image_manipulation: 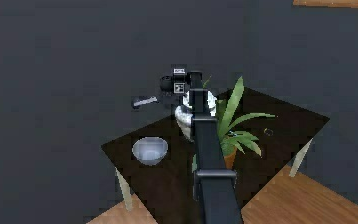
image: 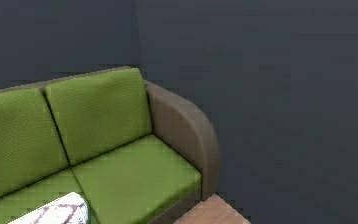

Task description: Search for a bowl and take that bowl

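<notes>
A grey bowl [image_manipulation: 150, 150] sits on the near left part of a dark table [image_manipulation: 287, 125] in the arm side view. A white rounded vessel [image_manipulation: 186, 113] stands farther back on the table, partly hidden behind the arm's dark bar [image_manipulation: 211, 185]. The bar rises from the bottom edge to the two white marked squares [image_manipulation: 177, 82]. Left of these the gripper [image_manipulation: 144, 102] reaches out above the table's far left edge, up and back from the grey bowl. Bare dark wall is all that lies behind its fingers, so it holds nothing.
A potted plant [image_manipulation: 235, 125] with long green leaves stands mid-table, right of the arm. The table has pale legs [image_manipulation: 121, 185] on a wooden floor [image_manipulation: 307, 195]. In the forward view a green sofa [image: 107, 130] with a brown armrest [image: 192, 130] stands against a dark wall; a white patterned thing [image: 57, 212] lies on it.
</notes>
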